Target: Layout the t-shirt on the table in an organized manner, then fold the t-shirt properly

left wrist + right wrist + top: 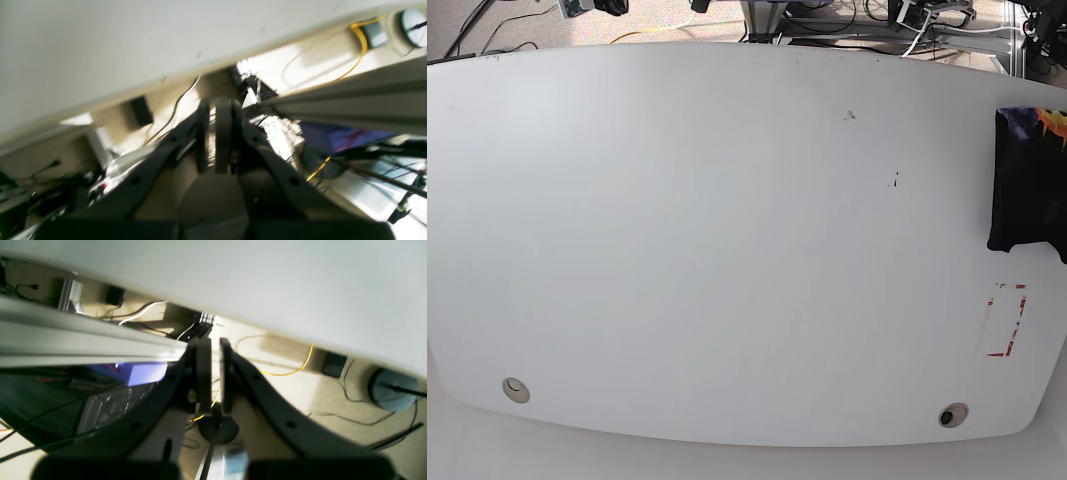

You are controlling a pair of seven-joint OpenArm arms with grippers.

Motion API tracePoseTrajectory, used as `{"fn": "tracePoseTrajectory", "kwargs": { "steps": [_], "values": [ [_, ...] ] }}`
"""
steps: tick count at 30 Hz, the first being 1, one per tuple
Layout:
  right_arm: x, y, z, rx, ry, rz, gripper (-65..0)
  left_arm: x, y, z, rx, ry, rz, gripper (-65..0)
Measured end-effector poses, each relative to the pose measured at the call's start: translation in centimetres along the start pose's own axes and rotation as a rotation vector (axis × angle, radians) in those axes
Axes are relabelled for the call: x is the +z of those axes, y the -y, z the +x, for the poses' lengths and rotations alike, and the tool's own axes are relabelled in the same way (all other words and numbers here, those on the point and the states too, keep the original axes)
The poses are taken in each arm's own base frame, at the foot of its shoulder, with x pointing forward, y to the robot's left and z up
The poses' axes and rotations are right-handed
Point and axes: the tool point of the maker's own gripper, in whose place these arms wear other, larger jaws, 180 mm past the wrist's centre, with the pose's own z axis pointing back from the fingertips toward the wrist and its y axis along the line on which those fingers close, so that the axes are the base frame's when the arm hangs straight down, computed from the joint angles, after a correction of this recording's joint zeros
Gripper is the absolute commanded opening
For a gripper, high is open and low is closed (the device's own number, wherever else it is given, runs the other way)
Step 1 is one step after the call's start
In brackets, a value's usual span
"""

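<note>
T-shirt [1025, 180] lengthwise front-to-back, table's [727, 250] right edge

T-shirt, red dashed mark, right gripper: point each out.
t-shirt [1019, 180]: base view, middle of the dark cloth.
red dashed mark [1007, 320]: base view, inside the rectangle, on the table.
right gripper [215, 343]: right wrist view, between the shut fingertips.

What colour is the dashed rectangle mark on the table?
Red, near the right edge of the white table: dashed rectangle mark. Shows best in the base view.
</note>
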Motion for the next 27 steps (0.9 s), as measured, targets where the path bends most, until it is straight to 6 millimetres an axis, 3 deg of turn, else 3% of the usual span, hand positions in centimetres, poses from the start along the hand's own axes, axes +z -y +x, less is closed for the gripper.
{"fn": "tracePoseTrajectory", "kwargs": {
  "steps": [7,12,16,21,27],
  "values": [
    [0.3,-2.4,-3.1,-0.051,-0.081,0.066,-62.0,0.7,0.2,-2.2,-0.02,-0.057,-0.031,-65.0],
    [0.1,-2.8,-5.8,-0.073,-0.181,0.079,-62.0,0.7,0.8,-5.4,0.014,-0.135,-0.048,-65.0],
    [-0.9,-3.4,-7.1,-0.089,-0.218,0.11,-62.0,-0.3,2.1,-8.4,0.048,-0.206,-0.091,-65.0],
    [-3.0,-3.1,-8.6,-0.105,-0.229,0.12,-62.0,-2.9,2.3,-8.9,0.064,-0.196,-0.106,-65.0],
    [-4.5,-3.2,-12.7,-0.086,-0.348,0.147,-62.1,-4.8,3.1,-11.2,0.102,-0.251,-0.133,-65.0]
  ]
}}
